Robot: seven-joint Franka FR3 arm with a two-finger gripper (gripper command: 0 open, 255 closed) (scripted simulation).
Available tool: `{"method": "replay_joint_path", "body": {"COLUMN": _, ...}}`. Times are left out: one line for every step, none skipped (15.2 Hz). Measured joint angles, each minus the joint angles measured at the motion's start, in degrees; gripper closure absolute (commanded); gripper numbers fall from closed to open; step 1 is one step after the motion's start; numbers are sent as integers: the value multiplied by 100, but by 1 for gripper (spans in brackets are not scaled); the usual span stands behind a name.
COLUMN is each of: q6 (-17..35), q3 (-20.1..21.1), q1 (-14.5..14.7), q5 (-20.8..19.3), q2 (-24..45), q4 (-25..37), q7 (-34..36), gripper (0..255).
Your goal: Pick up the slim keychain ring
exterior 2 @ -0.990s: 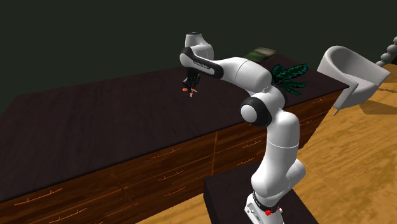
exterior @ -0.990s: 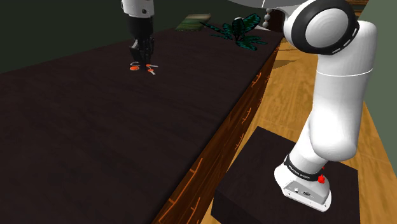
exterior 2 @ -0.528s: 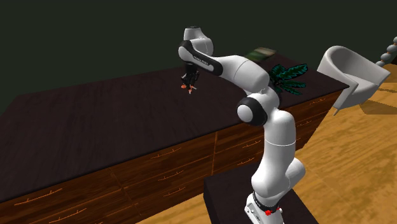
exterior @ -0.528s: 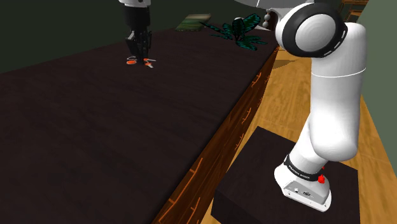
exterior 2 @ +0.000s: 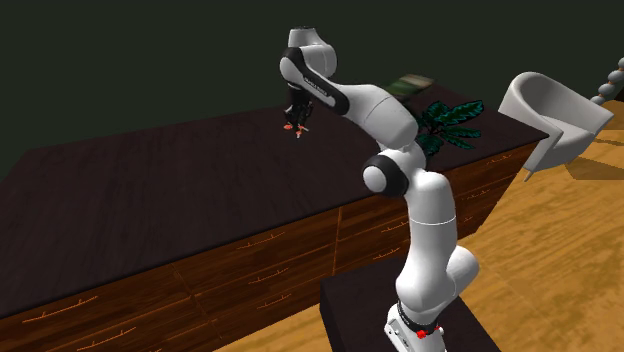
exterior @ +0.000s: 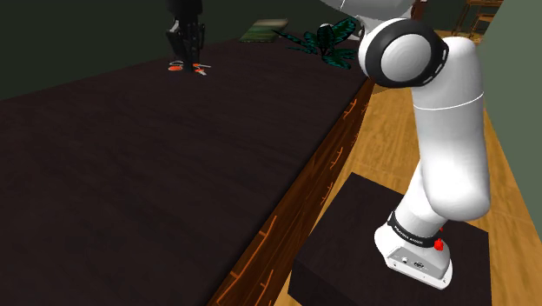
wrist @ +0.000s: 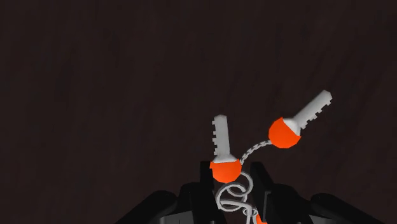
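We see the long dark dresser (exterior: 174,174), and the white arm (exterior: 447,130) stretched over its far end. There the black gripper (wrist: 232,186) is clamped on the keychain ring (wrist: 224,198). Its two orange-headed keys (wrist: 284,132) stick out past the fingertips against the dark top.

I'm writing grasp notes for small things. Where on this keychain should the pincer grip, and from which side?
Grip the coiled wire ring, coming straight down from above the tabletop. It is the hub: both orange-headed keys hang loosely from it, so gripping one key would likely let the rest swing. The pincer clasps the ring this way now.
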Motion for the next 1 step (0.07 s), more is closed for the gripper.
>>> {"method": "replay_joint_path", "body": {"q6": -149, "q3": -7, "q1": 50, "q5": -34, "q2": 133, "q4": 281, "q7": 6, "gripper": 255}}
